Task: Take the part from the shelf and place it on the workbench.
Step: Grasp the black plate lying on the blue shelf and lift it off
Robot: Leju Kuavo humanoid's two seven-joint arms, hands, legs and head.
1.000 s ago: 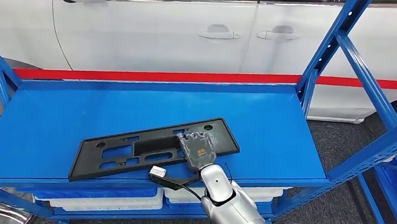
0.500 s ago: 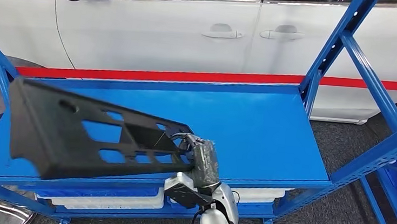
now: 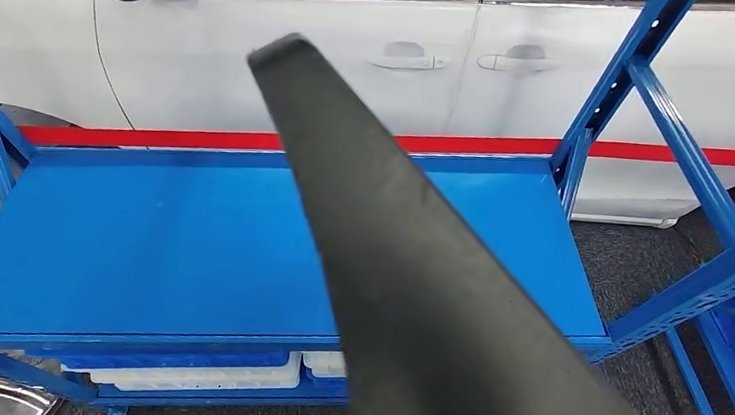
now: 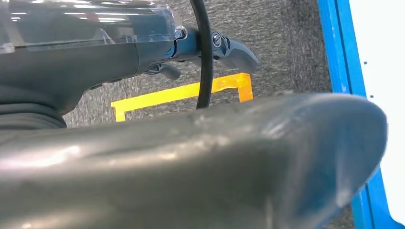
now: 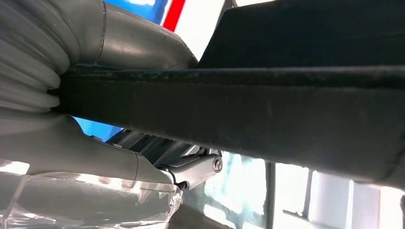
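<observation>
The black plastic part is off the blue shelf and hangs close in front of the head camera, slanting from upper middle to lower right and hiding my right arm. In the right wrist view my right hand grips the part by its edge, with the thumb on one face and the fingers on the other. My left hand hangs beside the shelf over the floor, holding nothing, its fingers apart.
A white car with a red stripe stands right behind the shelf. Blue uprights and braces rise at the shelf's right end. White bins sit on the lower level. Yellow tape marks the grey floor.
The part was lying flat on the shelf, then was tilted up by my right hand. It has now swung up close to the head camera, leaving the shelf top bare.
</observation>
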